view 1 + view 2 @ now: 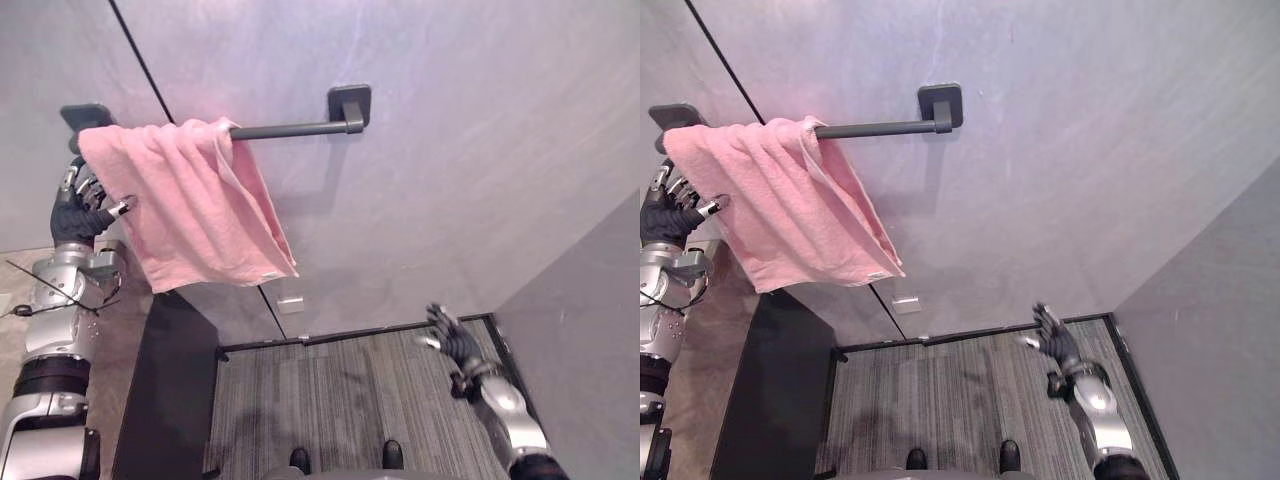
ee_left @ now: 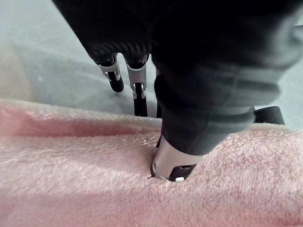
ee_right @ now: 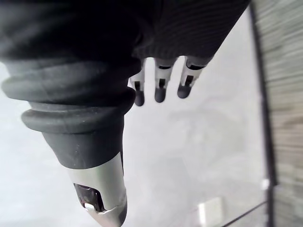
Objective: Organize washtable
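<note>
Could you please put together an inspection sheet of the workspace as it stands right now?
Surface: grey wall with a dark vertical seam; striped grey carpet below.
Job's things: pink towel draped over the dark towel bar, bunched at its left end, lower edge slanting.
Clutter: nothing seen.
Hands: left hand at the towel's left edge, thumb tip on the cloth, fingers straight; right hand low over the carpet, open, empty.
Cables: thin dark cable at the left forearm.
Surroundings: dark cabinet at lower left; small white plate low on the wall.
</note>
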Motion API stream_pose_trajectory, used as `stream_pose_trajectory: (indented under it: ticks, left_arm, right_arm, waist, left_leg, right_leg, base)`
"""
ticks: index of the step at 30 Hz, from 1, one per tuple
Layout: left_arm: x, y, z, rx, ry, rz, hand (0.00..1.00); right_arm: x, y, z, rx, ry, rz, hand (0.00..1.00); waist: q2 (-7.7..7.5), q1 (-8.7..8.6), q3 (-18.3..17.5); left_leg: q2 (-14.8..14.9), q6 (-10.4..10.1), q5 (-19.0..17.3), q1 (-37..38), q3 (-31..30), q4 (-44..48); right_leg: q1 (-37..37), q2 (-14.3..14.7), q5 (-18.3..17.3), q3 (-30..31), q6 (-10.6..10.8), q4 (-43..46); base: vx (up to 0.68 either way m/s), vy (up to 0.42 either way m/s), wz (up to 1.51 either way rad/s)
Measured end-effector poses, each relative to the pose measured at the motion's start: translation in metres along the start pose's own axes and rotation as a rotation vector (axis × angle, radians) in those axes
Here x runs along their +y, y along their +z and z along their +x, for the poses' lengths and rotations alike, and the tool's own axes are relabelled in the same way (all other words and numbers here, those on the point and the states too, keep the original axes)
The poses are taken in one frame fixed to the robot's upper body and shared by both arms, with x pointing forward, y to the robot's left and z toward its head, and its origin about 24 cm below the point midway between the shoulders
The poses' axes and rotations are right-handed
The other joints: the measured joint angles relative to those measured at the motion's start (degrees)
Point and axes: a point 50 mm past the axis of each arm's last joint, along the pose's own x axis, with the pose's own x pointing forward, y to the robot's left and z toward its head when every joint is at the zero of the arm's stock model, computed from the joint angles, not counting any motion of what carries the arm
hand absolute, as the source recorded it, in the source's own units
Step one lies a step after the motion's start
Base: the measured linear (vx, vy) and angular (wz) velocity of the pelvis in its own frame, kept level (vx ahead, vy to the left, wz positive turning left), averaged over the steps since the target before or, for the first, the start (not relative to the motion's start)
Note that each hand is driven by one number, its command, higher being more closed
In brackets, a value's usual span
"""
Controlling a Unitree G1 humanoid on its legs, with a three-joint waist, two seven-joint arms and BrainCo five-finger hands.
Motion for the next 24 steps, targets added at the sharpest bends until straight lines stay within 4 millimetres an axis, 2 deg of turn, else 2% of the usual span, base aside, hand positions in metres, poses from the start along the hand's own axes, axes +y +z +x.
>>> stream_pose_trajectory:
  ticks: [1, 2, 4, 7, 12, 14, 19, 24]
  left_arm:
    - [-0.008, -0.004, 0.000, 0.023, -0.056, 0.015, 1.00]
    - [-0.013, -0.007, -0.001, 0.036, -0.088, 0.022, 1.00]
    - [-0.031, -0.015, -0.003, 0.081, -0.203, 0.040, 1.00]
    - [-0.039, -0.013, -0.003, 0.072, -0.251, 0.040, 1.00]
    - [-0.048, -0.016, -0.004, 0.082, -0.285, 0.034, 1.00]
    - [-0.049, -0.018, -0.005, 0.086, -0.287, 0.031, 1.00]
    - [-0.054, -0.021, -0.006, 0.091, -0.286, 0.010, 1.00]
    - [-0.056, -0.022, -0.005, 0.089, -0.267, -0.005, 1.00]
  right_arm:
    - [0.007, 0.019, 0.009, -0.071, 0.047, -0.009, 0.00]
    - [0.010, 0.028, 0.013, -0.102, 0.067, -0.011, 0.00]
    - [0.022, 0.059, 0.024, -0.203, 0.149, -0.023, 0.00]
    - [0.030, 0.085, 0.029, -0.291, 0.217, -0.037, 0.00]
    - [0.036, 0.108, 0.035, -0.355, 0.273, -0.036, 0.00]
    - [0.046, 0.126, 0.037, -0.411, 0.318, -0.041, 0.00]
    - [0.053, 0.167, 0.043, -0.525, 0.362, -0.072, 0.00]
    - [0.072, 0.197, 0.048, -0.580, 0.448, -0.152, 0.00]
  waist:
    - [-0.14, 0.02, 0.1]
    - [-0.24, -0.12, 0.2]
    - [-0.80, -0.92, 0.5]
    - [-1.42, -2.37, 0.8]
    - [-1.41, -2.05, 0.8]
    - [-1.40, -2.04, 0.8]
    - [-1.41, -2.00, 0.8]
    - [-1.42, -2.01, 0.9]
  left_leg:
    - [0.0, 0.1, 0.0, -0.5, 0.6, 0.3]
    - [-0.1, 0.3, 0.2, -0.6, 0.9, 0.4]
    - [-0.1, 0.3, 0.2, -0.6, 1.8, 0.6]
    - [-0.1, 0.3, 0.2, -0.6, 2.2, 0.6]
    - [-0.1, 0.3, 0.2, -0.6, 2.1, 0.7]
    - [-0.1, 0.3, 0.2, -0.6, 2.1, 0.8]
    - [-0.2, 0.5, 0.3, -0.7, 1.9, 0.9]
    - [-0.2, 0.6, 0.6, -1.0, 1.5, 0.9]
  right_leg:
    - [-0.4, 0.0, 0.5, 0.6, 0.0, 0.0]
    - [-0.6, 0.0, 0.6, 0.9, 0.0, 0.0]
    - [-1.0, 0.0, 1.1, 1.8, 0.0, 0.0]
    - [-1.1, 0.0, 1.3, 2.0, 0.0, 0.0]
    - [-1.1, 0.0, 1.4, 2.0, -0.1, 0.0]
    - [-1.0, 0.0, 1.6, 1.9, -0.2, 0.0]
    - [-1.0, -0.2, 1.9, 1.9, -0.1, 0.0]
    - [-1.1, -0.2, 2.0, 1.7, -0.2, 0.0]
  base:
    - [-0.06, -0.004, -0.33]
    - [-0.05, -0.003, -0.27]
    - [-0.04, -0.005, -0.23]
    - [-0.02, -0.013, -0.10]
    - [-0.02, -0.013, 0.00]
    - [-0.05, -0.025, 0.00]
    - [-0.05, -0.018, 0.01]
    - [-0.03, -0.018, 0.04]
